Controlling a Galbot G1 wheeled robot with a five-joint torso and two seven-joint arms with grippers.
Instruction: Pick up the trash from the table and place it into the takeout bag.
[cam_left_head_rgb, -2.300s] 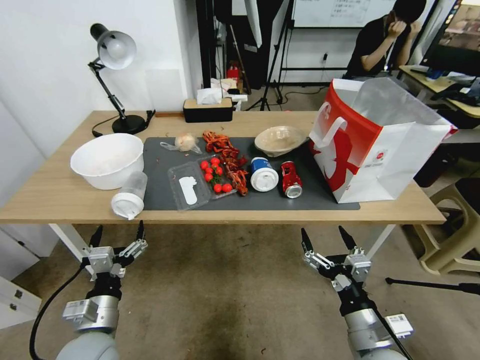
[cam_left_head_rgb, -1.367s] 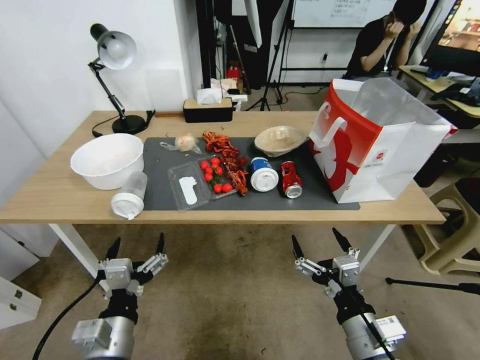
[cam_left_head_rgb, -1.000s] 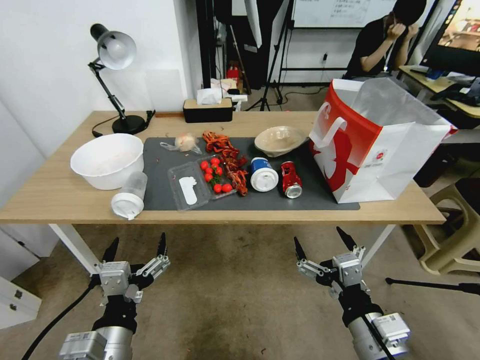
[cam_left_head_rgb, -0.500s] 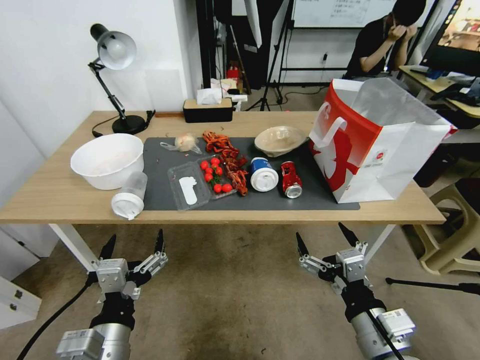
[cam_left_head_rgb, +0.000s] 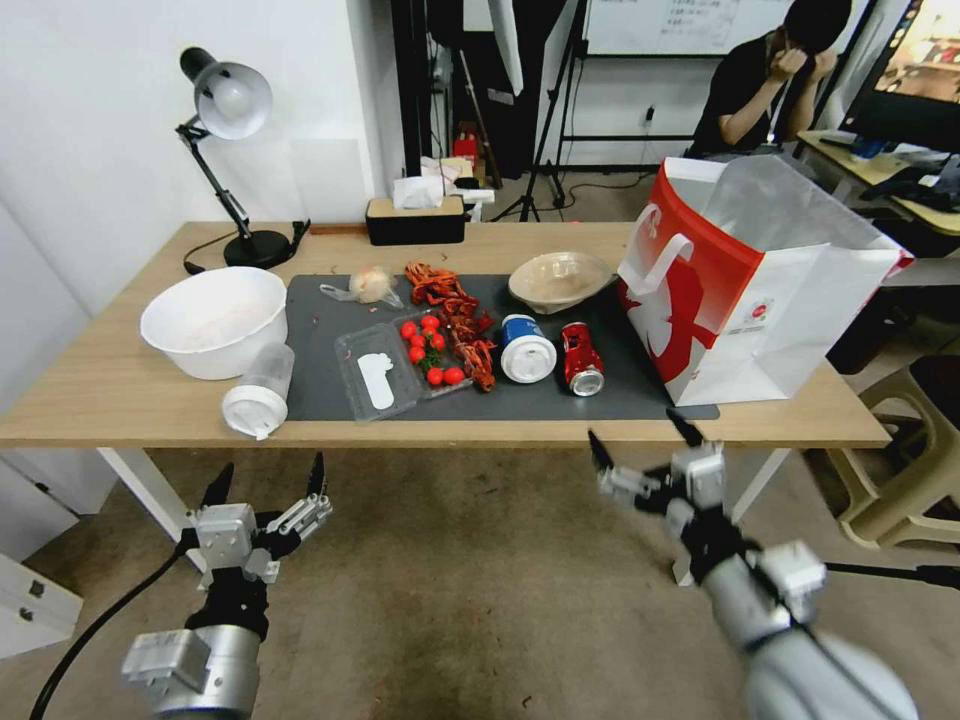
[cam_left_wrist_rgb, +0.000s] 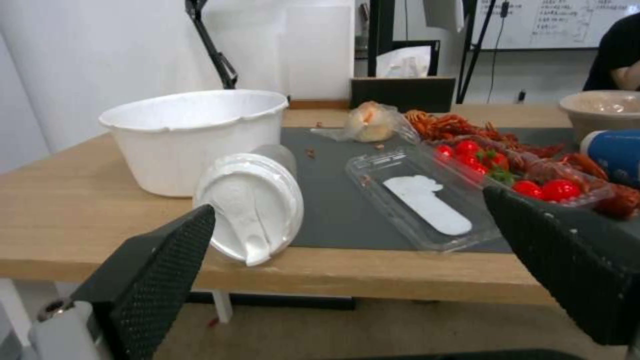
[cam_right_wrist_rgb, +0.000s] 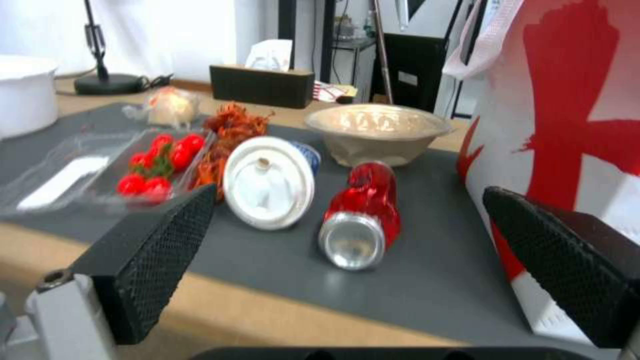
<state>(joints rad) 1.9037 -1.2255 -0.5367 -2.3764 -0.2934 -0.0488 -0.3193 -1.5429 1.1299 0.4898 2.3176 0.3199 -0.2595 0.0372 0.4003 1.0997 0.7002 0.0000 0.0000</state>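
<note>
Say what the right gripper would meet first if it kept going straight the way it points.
Probably the red drink can, lying centred between the open fingers of the right gripper; depth is unclear.

Head view above, wrist views low, all facing table (cam_left_head_rgb: 120, 390)

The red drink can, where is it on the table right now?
In the head view the red drink can lies on its side on the dark mat, between the blue-and-white cup and the takeout bag.

Office or lab, whiteboard (cam_left_head_rgb: 680, 25), tripods (cam_left_head_rgb: 548, 130), monitor (cam_left_head_rgb: 920, 70), desk lamp (cam_left_head_rgb: 225, 150)
</note>
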